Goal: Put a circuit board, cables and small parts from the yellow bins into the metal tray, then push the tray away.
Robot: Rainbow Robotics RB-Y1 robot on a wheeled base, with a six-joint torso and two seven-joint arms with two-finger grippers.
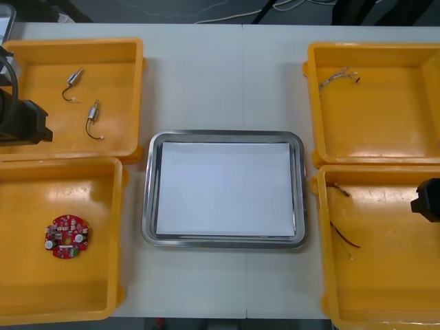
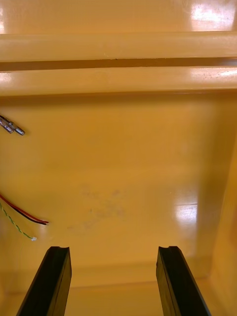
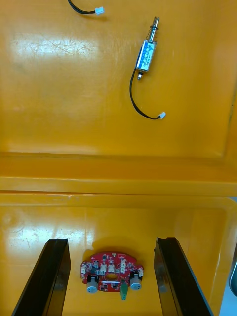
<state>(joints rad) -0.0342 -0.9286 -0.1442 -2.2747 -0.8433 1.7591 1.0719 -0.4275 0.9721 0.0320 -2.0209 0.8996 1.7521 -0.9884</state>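
A round red circuit board lies in the near left yellow bin. My left gripper hangs open above the far left bin, by its near edge, and the circuit board sits well to the near side of its fingers, lower down and untouched. Two small metal parts with black leads rest in the far left bin. My right gripper is open over the bare floor of the near right bin. A red and black cable lies off to the side of its fingers. The metal tray, white inside, holds nothing.
A thin cable lies in the far right bin. Another cable end rests at the near right bin's far corner. The left arm and right arm sit at the table's side edges. Bin walls stand close around both grippers.
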